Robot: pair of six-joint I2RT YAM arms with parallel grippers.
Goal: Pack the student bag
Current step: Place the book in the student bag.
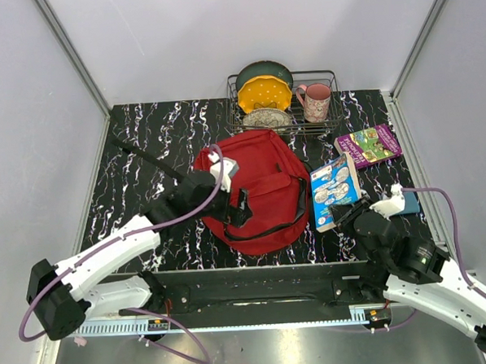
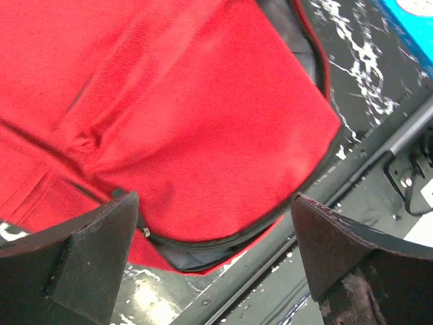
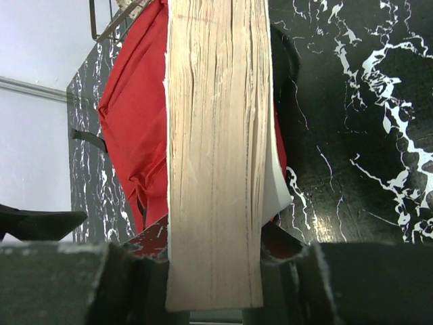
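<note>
The student bag (image 1: 263, 185), a large red backpack, lies flat in the middle of the black marbled table. My left gripper (image 1: 236, 205) hovers over its near left part, open, with nothing between the fingers. In the left wrist view the bag (image 2: 176, 122) fills much of the frame. Its black zipper (image 2: 203, 240) gapes slightly over dark lining between the spread jaws of the left gripper (image 2: 213, 250). My right gripper (image 1: 348, 217) is shut on the near end of a thick blue book (image 1: 335, 189) just right of the bag. The book's pale page edge (image 3: 213, 156) runs up from the right gripper (image 3: 213, 271), with the bag (image 3: 135, 122) behind.
A purple book (image 1: 368, 145) lies at the back right. Behind the bag stands a wire dish rack (image 1: 333, 86) with a yellow plate (image 1: 264, 94), other dishes and a pink mug (image 1: 316, 101). A black rail (image 2: 379, 156) runs along the table's near edge.
</note>
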